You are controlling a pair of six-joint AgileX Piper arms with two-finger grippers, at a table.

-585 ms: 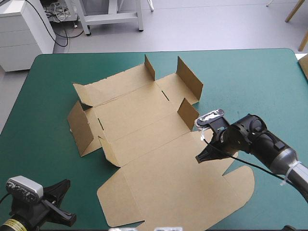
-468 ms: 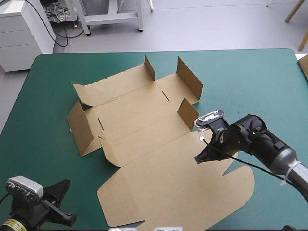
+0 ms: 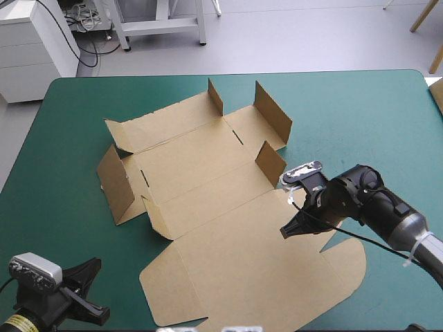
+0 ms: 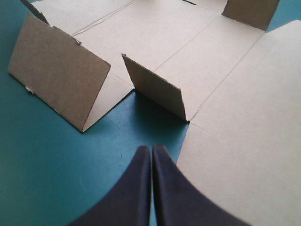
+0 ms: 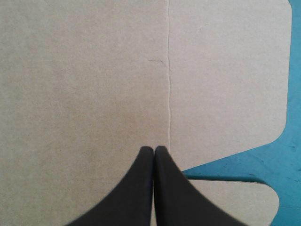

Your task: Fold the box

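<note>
The brown box lies as a cut sheet on the teal-green cover, with several short flaps standing up around its middle panels and the big lid panel flat at the near side. My right gripper hovers low over the lid panel's right part, near a raised flap. In the right wrist view this gripper is shut, and there is only bare board and a crease under it. My left gripper is at the table's near left corner, off the board. Its wrist view shows the gripper shut, pointing at two raised flaps.
Bare teal-green cover stretches to the right and far side of the box and along the left edge. A pale board corner shows at the table's right edge.
My right gripper has crept a little toward the near side over the lid panel. The box and the left arm have stayed put.
</note>
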